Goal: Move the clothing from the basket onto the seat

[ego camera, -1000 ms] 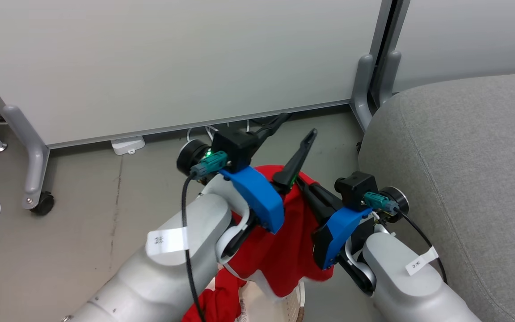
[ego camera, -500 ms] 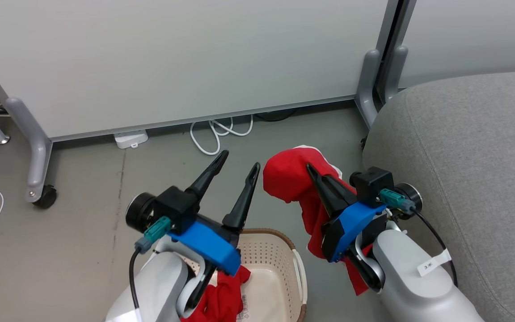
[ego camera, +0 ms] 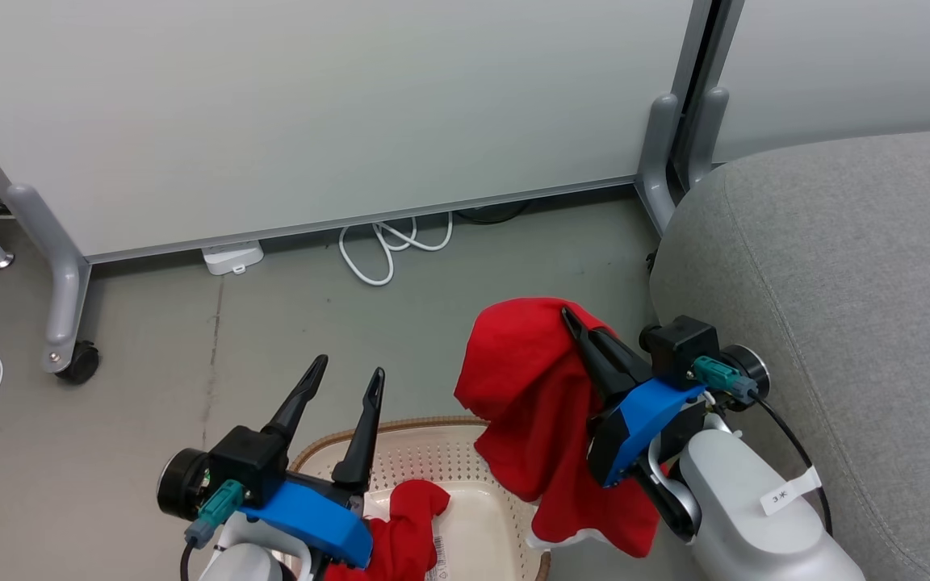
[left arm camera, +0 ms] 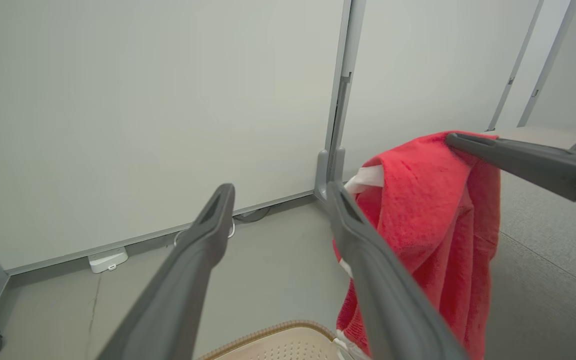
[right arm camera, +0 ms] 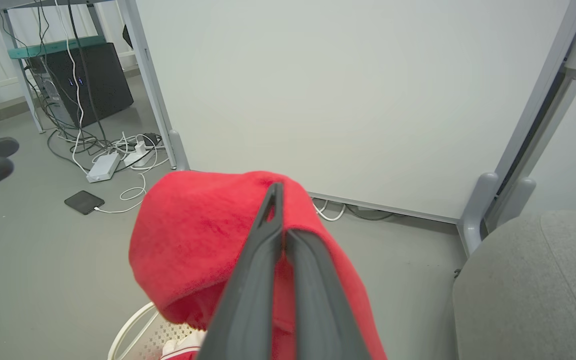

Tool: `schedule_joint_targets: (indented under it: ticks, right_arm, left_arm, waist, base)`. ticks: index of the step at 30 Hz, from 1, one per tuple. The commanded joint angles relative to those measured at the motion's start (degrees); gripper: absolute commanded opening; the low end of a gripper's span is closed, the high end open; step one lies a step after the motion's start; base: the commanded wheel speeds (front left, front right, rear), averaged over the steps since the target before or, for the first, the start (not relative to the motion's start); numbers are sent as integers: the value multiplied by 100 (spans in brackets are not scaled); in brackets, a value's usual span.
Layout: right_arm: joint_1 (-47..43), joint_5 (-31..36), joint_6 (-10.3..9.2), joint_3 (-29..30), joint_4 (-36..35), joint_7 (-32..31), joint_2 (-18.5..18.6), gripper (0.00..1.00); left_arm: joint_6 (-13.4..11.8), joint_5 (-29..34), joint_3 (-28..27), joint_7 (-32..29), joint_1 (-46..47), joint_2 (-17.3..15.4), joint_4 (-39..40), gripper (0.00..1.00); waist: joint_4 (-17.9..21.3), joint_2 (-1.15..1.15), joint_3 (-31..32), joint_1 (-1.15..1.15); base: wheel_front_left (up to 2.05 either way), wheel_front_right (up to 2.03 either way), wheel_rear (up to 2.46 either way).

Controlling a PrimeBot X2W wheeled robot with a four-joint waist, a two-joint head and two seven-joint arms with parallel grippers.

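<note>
- Two end effectors show in the head view. The left end effector (ego camera: 349, 365) has its fingers spread wide with nothing between them. The right end effector (ego camera: 568, 316) is pinched shut on a red garment (ego camera: 513, 379).
- That garment drapes over the right end effector's fingers and hangs down to their left, clear of the floor (ego camera: 150, 420), with a white-trimmed edge at its lowest part.
- The basket (ego camera: 425, 423) sits under the left end effector's fingers, between the two arms. A second red piece (ego camera: 400, 524) lies inside it, just beside the left wrist.
- The seat (ego camera: 852, 282) bulks up just to the right of the right end effector, apart from the hanging garment.
- One look along the left end effector (left arm camera: 279, 189) in the left wrist view shows both fingers well apart and bare. The red garment (left arm camera: 428, 200) hangs to their right from the right end effector (left arm camera: 453, 139). The basket (left arm camera: 273, 332) rim lies below the fingers and the seat (left arm camera: 543, 260) is beyond the garment.
- One closed pair of fingers fills the right wrist view: the right end effector (right arm camera: 274, 194) has its fingers pressed together with the red garment (right arm camera: 193, 250) bunched over them and spilling to the left. The basket (right arm camera: 128, 330) rim lies below and left of it, and the seat (right arm camera: 533, 280) lies to its right.
</note>
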State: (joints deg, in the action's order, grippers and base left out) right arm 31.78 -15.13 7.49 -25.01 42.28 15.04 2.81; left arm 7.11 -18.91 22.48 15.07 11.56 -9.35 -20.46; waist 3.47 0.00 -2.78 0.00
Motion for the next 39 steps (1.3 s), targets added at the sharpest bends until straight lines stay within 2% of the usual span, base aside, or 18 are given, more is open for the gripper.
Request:
schedule_joint_targets:
  ticks: [1, 6, 18, 39]
  right_arm:
    - [-64, 50, 1, 27, -26, 21, 14, 0]
    - [-105, 77, 1, 83, -38, 21, 14, 0]
    - [-159, 127, 1, 263, -96, 21, 14, 0]
    - [-241, 156, 1, 422, -297, 21, 12, 0]
  left_arm:
    - [39, 56, -94, 16, -101, 32, 55, 100]
    - [48, 155, -257, 16, -272, 116, 111, 100]
    - [53, 118, -105, 16, -268, 97, 210, 100]
    - [38, 137, 35, 16, -107, -39, 289, 100]
  waist:
    - [-3, 0, 8, 0]
    - [-19, 0, 32, 0]
    - [182, 0, 38, 0]
    - [1486, 0, -164, 0]
  base:
    - [0, 0, 0]
    - [0, 0, 0]
    - [0, 0, 0]
    - [0, 0, 0]
